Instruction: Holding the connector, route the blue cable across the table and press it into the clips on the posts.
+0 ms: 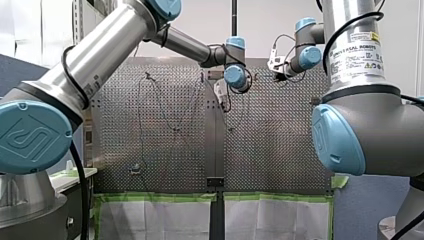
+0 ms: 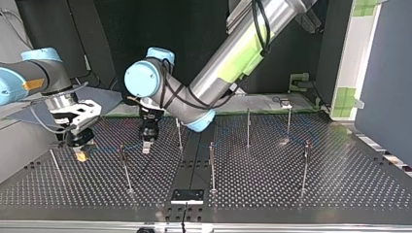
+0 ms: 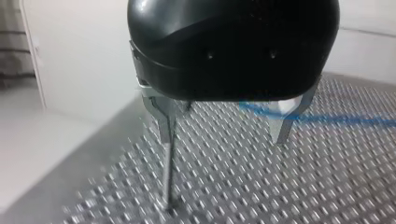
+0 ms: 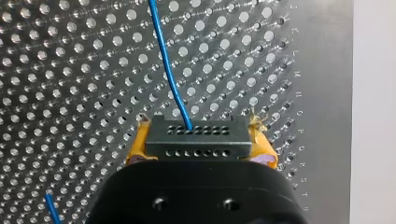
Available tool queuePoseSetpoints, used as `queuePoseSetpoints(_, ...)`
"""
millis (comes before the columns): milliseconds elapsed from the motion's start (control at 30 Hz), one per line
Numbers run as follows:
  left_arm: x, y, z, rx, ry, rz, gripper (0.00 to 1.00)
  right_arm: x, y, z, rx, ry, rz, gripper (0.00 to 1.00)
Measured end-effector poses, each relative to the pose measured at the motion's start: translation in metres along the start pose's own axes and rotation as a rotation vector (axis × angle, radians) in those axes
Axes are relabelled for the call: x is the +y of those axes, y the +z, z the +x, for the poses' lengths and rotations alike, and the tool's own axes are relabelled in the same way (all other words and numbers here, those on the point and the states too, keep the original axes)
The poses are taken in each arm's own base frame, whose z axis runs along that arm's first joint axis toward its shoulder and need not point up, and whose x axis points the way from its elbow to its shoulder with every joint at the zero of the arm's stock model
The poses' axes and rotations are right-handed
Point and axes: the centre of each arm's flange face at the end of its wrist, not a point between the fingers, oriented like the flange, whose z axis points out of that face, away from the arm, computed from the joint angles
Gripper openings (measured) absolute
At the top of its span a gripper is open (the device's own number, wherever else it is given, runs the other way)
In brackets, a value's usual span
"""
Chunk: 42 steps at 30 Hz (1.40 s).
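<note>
Nearest, your right gripper (image 4: 200, 144) clamps the connector (image 4: 196, 135); the left gripper (image 3: 224, 126) stands wide beside a post (image 3: 169, 177). Risk: overpulling may drag the cable (image 4: 166, 70) off the post.

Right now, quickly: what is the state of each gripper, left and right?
My left gripper: open, metal fingers apart, gripping nothing.
My right gripper: closed on the dark rectangular connector of the thin blue cable.
</note>
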Motion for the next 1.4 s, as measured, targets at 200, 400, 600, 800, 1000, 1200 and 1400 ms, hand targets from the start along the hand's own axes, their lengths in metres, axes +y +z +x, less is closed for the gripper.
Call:
queuePoseSetpoints(200, -0.007, -0.017, -0.014, -0.005, -0.008, 0.052, 1.00, 0.000, 0.000, 0.000, -0.002, -0.001, 0.000, 0.00)
queuePoseSetpoints(400, -0.009, -0.042, -0.024, 0.020, 0.008, 0.054, 1.00, 0.000, -0.001, 0.000, -0.003, -0.001, 0.000, 0.00)
queuePoseSetpoints(600, -0.004, -0.067, -0.035, 0.043, 0.030, 0.025, 1.00, 0.000, -0.001, 0.000, -0.004, -0.001, 0.000, 0.00)
queuePoseSetpoints(800, 0.002, -0.081, -0.053, 0.005, 0.023, 0.024, 1.00, -0.001, -0.001, 0.000, -0.005, -0.002, 0.002, 0.00)
queuePoseSetpoints(1000, 0.012, -0.089, -0.069, -0.043, 0.023, 0.011, 1.00, -0.004, -0.001, -0.001, -0.006, -0.004, 0.005, 0.00)
queuePoseSetpoints(1200, 0.016, -0.101, -0.083, -0.086, -0.009, 0.020, 1.00, -0.005, -0.001, -0.001, -0.007, -0.004, 0.007, 0.00)
queuePoseSetpoints(1400, 0.015, -0.117, -0.095, -0.125, -0.058, 0.047, 1.00, -0.007, -0.001, -0.001, -0.007, -0.004, 0.009, 0.00)
